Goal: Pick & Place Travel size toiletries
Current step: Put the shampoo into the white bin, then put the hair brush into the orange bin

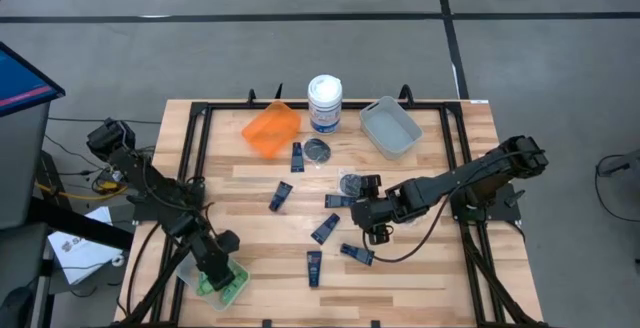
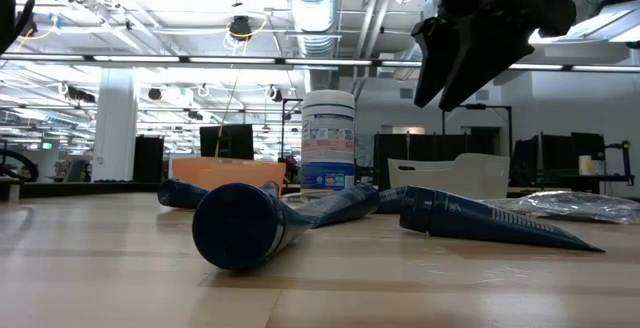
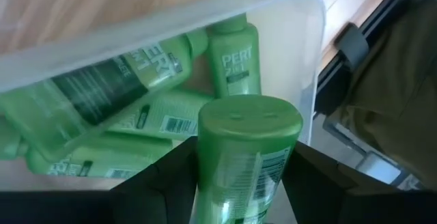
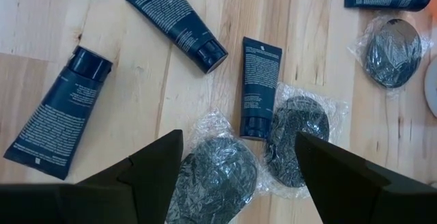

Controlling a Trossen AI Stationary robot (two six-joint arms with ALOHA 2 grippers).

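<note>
Wooden tabletop [image 1: 420, 268]: the right tool [image 4: 235, 176] hangs wide open directly above a round dark-grey plastic-wrapped pot [image 4: 213, 176]; the left tool [image 3: 239, 183] grips a bright green bottle [image 3: 247, 152] above the clear bin [image 3: 300, 60].

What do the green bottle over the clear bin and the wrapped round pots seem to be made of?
Green bottle: looks like glossy moulded plastic, with sheen on its flat cap. Clear bin: probably frosted translucent plastic, since the bottles show through its wall. Round pots: dark contents, material unclear, under crinkled clear film, likely plastic wrap.
</note>
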